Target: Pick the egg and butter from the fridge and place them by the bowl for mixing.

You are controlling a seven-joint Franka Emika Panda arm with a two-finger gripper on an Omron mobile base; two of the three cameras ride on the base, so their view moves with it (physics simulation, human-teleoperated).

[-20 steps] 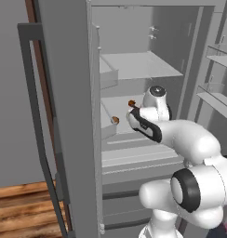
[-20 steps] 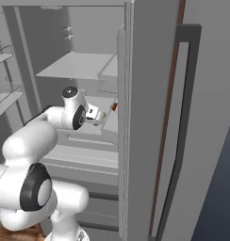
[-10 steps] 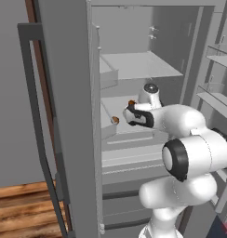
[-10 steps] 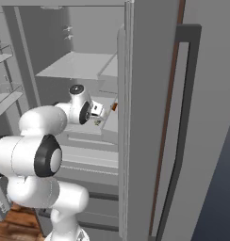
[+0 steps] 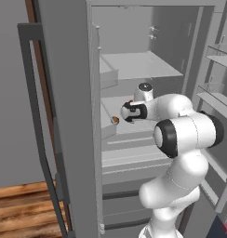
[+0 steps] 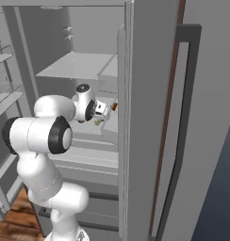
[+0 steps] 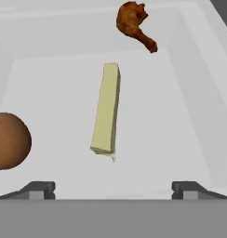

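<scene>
Two dark finger tips of the jaws stand spread wide at the bottom of the hand view, one low left and one low right, with nothing between them. Just above the gap, at the centre of that frame, lies the thin pale yellow-green butter stick, flat on the white fridge shelf; its long axis runs nearly straight up the frame, the near end pointing down toward the jaws and the far end leaning slightly right. At the left edge of the hand view sits a round brown egg, apart from the butter. At the upper centre right lies a brown roasted drumstick, its thin end pointing to the lower right, well apart from the butter.

In the left base view the white arm bends at a bulky elbow in the middle right of the frame and reaches leftward, level, into the tall grey fridge, the hand at frame centre. The right base view has the hand just left of the fridge's door edge, above a shelf. No writing or label can be read anywhere.
</scene>
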